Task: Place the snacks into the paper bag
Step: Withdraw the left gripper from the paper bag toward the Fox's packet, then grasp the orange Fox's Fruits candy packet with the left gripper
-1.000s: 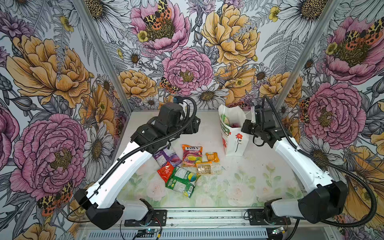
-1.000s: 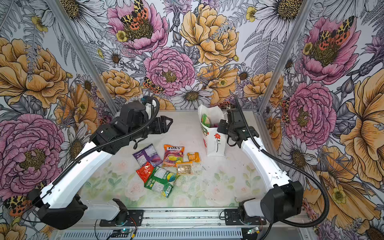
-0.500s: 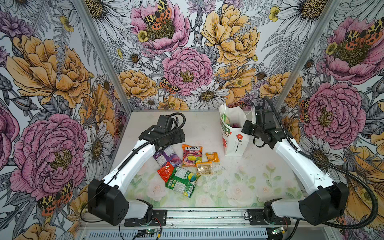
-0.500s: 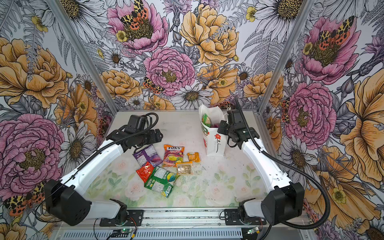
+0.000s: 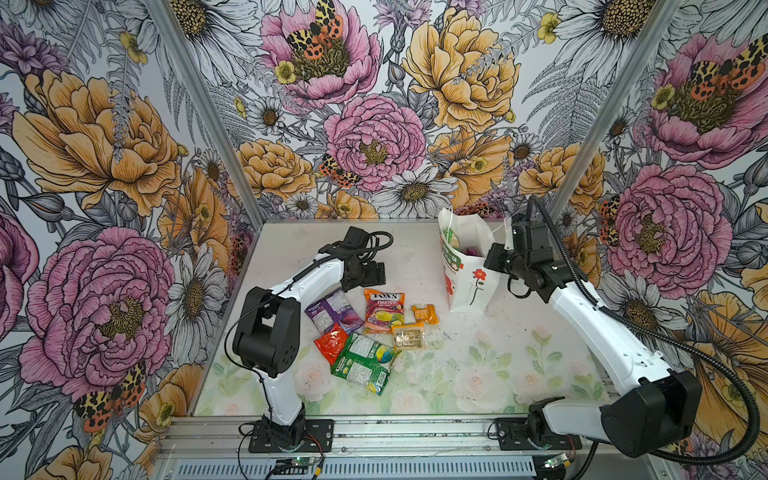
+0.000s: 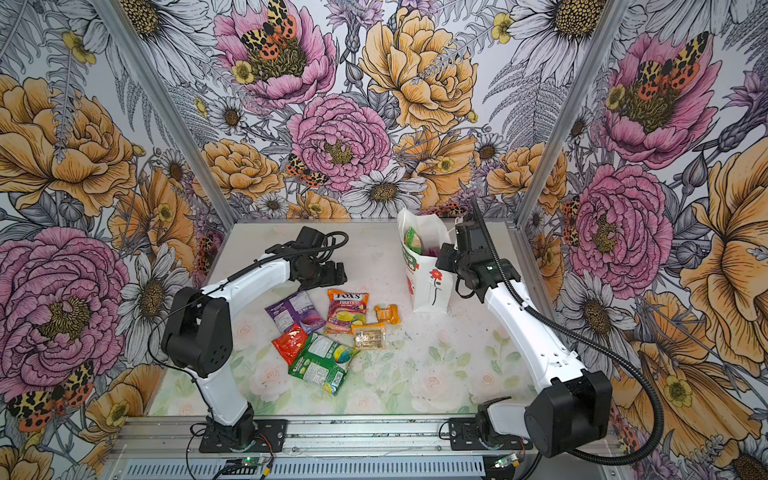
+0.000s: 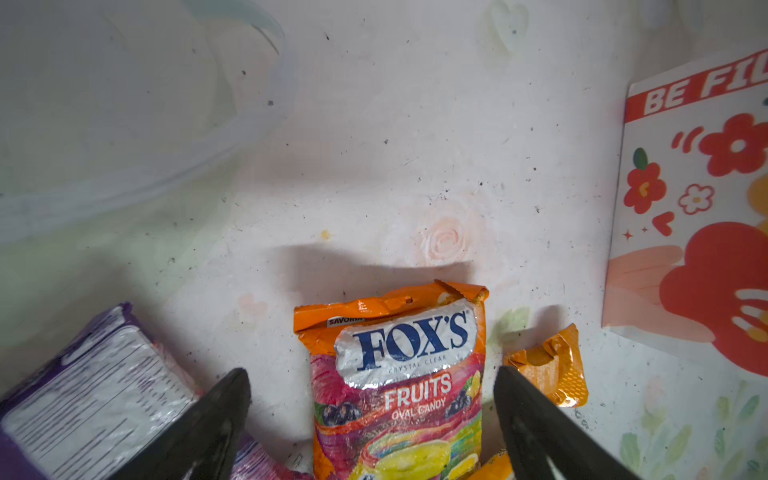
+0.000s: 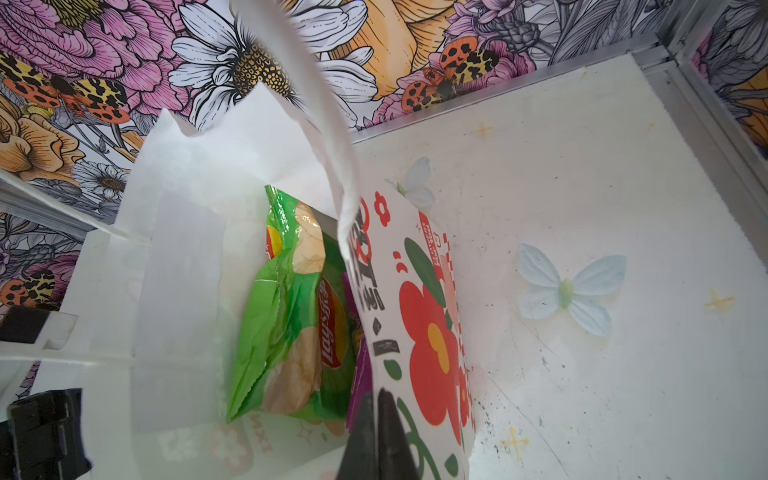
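The white paper bag [image 5: 471, 286] [image 6: 430, 291] stands upright at the back right. My right gripper [image 8: 376, 397] [image 5: 491, 258] is shut on its near wall [image 8: 419, 316]. Inside it are a green chips bag [image 8: 291, 316] and a purple packet [image 8: 358, 374]. My left gripper [image 7: 372, 374] [image 5: 370, 272] is open and empty, low over the top end of the orange Fox's candy packet [image 7: 399, 365] [image 5: 383, 309]. Around the Fox's packet lie a purple packet [image 5: 332, 309] [image 7: 95, 395], a red packet [image 5: 330, 343], a green packet [image 5: 365, 361] and two small orange-yellow packets [image 5: 426, 313] [image 5: 408, 336].
Flowered walls close in the table [image 5: 478, 374] on three sides, and the bag stands near the back right corner. A metal rail [image 5: 415, 436] with both arm bases runs along the front edge. The snacks lie in one cluster left of the middle.
My left arm has folded down from high above the table to just above the snacks, and its jaws have opened wider. The right arm and the bag have stayed still.
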`<state>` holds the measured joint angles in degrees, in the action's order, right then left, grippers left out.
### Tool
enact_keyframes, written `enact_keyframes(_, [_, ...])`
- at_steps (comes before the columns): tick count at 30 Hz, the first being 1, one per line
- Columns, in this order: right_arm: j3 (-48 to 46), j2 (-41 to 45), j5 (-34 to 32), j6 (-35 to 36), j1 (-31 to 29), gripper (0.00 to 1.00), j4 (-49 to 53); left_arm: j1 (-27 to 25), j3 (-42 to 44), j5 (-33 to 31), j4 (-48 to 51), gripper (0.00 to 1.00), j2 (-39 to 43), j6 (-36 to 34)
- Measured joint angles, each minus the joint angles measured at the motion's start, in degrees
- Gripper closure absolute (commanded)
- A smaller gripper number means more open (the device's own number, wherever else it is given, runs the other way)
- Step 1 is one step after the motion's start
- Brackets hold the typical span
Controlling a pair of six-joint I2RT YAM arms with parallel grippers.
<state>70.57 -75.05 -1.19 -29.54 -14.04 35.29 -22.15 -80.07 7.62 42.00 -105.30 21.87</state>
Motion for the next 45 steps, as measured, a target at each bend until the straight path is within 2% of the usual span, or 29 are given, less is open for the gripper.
enact_keyframes(5, [-0.37,0.15,0.00,0.00,0.00,1.00,-0.35,0.46,-0.09,1.31,-0.07,0.09,-4.76,0.00])
enact_keyframes(10, [-0.39,0.15,0.17,-0.02,0.00,1.00,-0.48,0.66,-0.09,1.92,-0.07,0.19,-7.26,0.20])
enact_keyframes(20, [-0.42,0.15,0.39,-0.04,0.00,1.00,-0.46,0.50,0.35,2.32,-1.73,0.59,-8.11,2.43])
enact_keyframes(30, [-0.52,0.15,0.39,-0.07,0.00,1.00,-0.55,-0.11,9.03,1.49,-9.53,0.95,-3.15,7.76])
enact_keyframes(33, [-0.68,0.15,0.37,-0.07,-0.02,1.00,-0.90,-0.11,11.56,1.33,-12.37,1.00,0.17,9.55])
enact_keyframes(40, [-1.01,0.42,0.37,-0.07,-0.02,1.00,-1.05,1.05,18.05,-1.07,-18.93,1.00,8.07,14.08])
enact_keyframes(45, [-1.01,0.42,0.37,-0.04,-0.02,1.00,-1.14,4.68,31.15,-5.90,-25.81,1.00,19.63,21.92])
